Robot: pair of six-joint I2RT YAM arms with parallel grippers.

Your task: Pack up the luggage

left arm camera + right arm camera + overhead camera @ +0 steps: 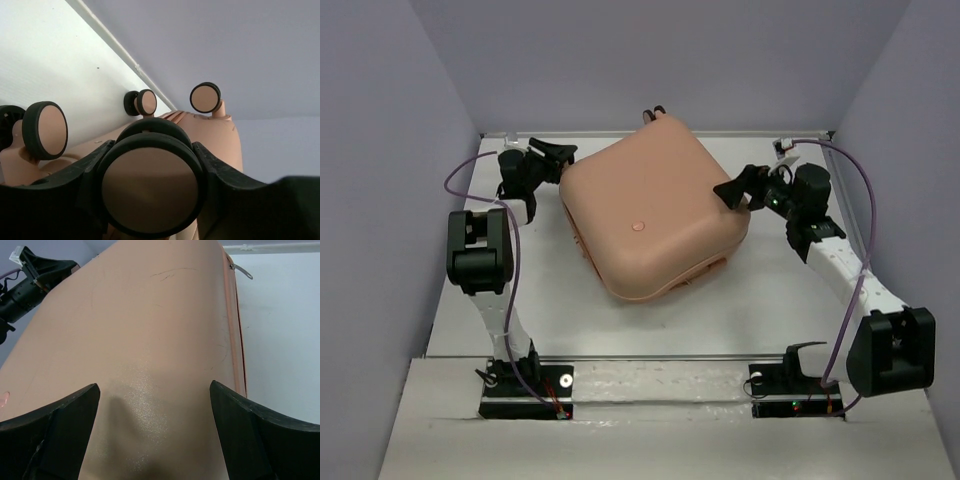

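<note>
Left claw (pixel 152 150) grips a caster wheel (pixel 150 187) on the closed peach-pink luggage (pixel 655 205); right claw (pixel 153 388) gapes over it.

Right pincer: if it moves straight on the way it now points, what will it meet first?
The right pincer would meet the suitcase first: its pink shell fills the view between the open fingers. Whether they already touch it is unclear.
</note>
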